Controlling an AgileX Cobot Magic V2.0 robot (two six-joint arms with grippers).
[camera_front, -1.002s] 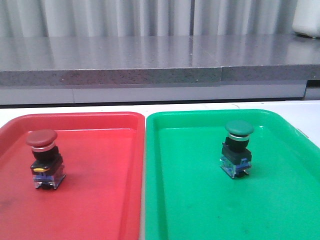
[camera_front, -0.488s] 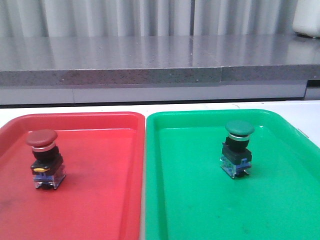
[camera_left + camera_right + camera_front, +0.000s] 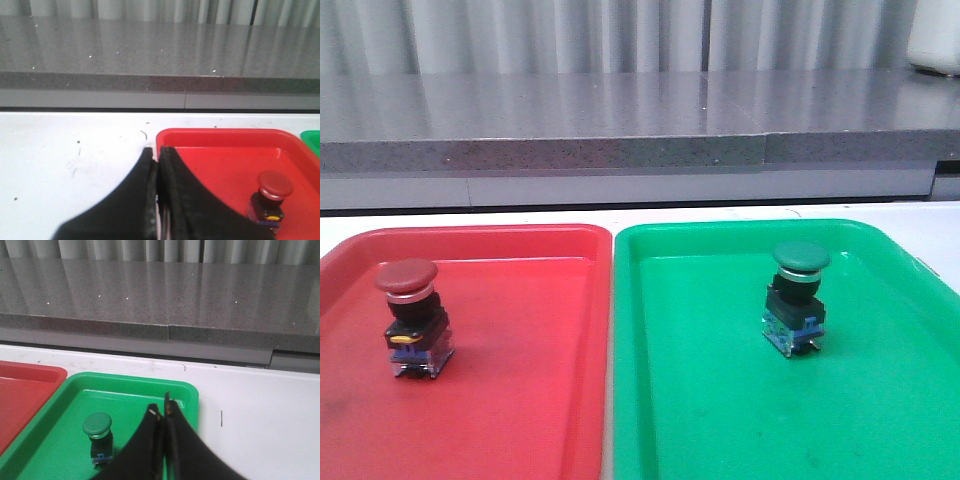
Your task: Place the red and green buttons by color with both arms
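Observation:
The red button (image 3: 413, 318) stands upright in the red tray (image 3: 520, 400). The green button (image 3: 796, 297) stands upright in the green tray (image 3: 720, 420). No arm shows in the front view. In the left wrist view my left gripper (image 3: 156, 152) is shut and empty above the red tray's (image 3: 220, 155) near-left corner, apart from the red button (image 3: 270, 197). In the right wrist view my right gripper (image 3: 162, 409) is shut and empty over the green tray (image 3: 125, 395), apart from the green button (image 3: 98, 436).
The two trays sit side by side on a white table (image 3: 920, 215). A grey stone ledge (image 3: 620, 130) runs along the back. A white object (image 3: 932, 35) stands at the far right on it. Bare white table (image 3: 260, 410) lies right of the green tray.
The front view has shifted by a few pixels; the buttons and trays stand as before.

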